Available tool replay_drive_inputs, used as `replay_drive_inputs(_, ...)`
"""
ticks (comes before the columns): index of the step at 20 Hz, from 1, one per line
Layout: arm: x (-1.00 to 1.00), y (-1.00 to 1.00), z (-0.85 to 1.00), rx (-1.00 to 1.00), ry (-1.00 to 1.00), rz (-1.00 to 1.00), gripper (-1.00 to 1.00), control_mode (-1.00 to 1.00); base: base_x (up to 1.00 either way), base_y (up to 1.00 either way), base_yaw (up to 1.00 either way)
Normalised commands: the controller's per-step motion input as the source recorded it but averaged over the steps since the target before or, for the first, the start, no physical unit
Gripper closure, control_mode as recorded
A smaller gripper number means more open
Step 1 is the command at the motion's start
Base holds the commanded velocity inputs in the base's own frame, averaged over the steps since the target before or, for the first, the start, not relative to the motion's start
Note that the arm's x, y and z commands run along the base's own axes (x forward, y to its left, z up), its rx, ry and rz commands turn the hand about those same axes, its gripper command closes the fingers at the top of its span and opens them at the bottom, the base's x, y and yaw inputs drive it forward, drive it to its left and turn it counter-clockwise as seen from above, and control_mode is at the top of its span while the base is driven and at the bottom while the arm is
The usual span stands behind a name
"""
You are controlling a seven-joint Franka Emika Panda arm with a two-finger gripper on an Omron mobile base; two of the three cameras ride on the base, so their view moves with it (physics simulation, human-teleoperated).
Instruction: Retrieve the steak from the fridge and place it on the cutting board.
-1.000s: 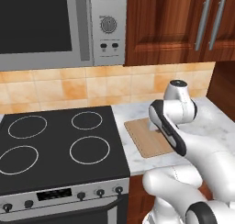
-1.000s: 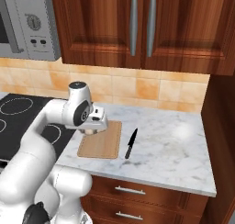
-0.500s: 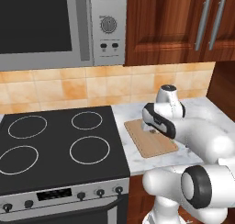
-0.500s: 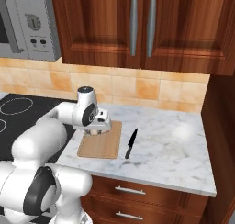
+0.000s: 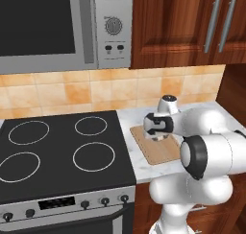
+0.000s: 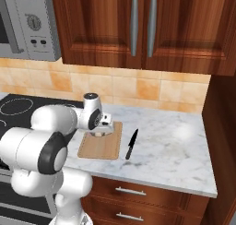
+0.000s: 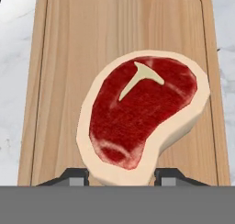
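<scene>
Item: steak (image 7: 142, 122). Red centre, pale rim, a light T-shaped mark near its upper part. Position: over the cutting board (image 7: 69, 58), well within its outline in the hand view. Whether its underside already rests on the wood cannot be told.

Item: gripper (image 7: 123, 176). Position: low over the board, near the board's far end in the left base view (image 5: 158, 134). State: clamped on the steak, one dark tip on either side of the steak's near edge. In the right base view (image 6: 102, 131) a small pale lump shows beneath the hand, just above the wood.

Item: cutting board. Light-tan rectangle with rounded corners, lying flat on the marbled surface (image 6: 175, 150), just beside the stove (image 5: 57, 151).

Item: knife (image 6: 131, 144). Small, black, lying on the surface just beside the board's right edge, apart from it and from the steak.

Item: cupboards (image 6: 138, 26). Brown wood, long handles, above the surface. Microwave (image 5: 53, 27) above the stove.

Task status, judged: the retrieval from the fridge is done, and the steak is brought to its destination. Left to do: lower it fully if not yet seated, part the gripper, and lift the hand clear without dragging the meat.
</scene>
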Motion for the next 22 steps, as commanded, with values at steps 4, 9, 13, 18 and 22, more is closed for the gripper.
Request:
replay_drive_inputs(4, 0.29, 0.0, -0.3, 0.0, 0.0, 0.0, 1.0, -1.0, 0.0, 0.0, 0.0)
replay_drive_inputs(9, 0.12, 0.0, -0.28, 0.0, 0.0, 0.0, 1.0, -1.0, 0.0, 0.0, 0.0)
replay_drive_inputs(13, 0.0, -0.03, -0.14, 0.01, 0.02, 0.0, 1.0, -1.0, 0.0, 0.0, 0.0)
replay_drive_inputs(18, 0.0, 0.0, -0.1, 0.0, 0.01, 0.0, 1.0, -1.0, 0.0, 0.0, 0.0)
replay_drive_inputs(22, 0.0, 0.0, -0.05, 0.0, 0.0, 0.0, -1.0, -1.0, 0.0, 0.0, 0.0)
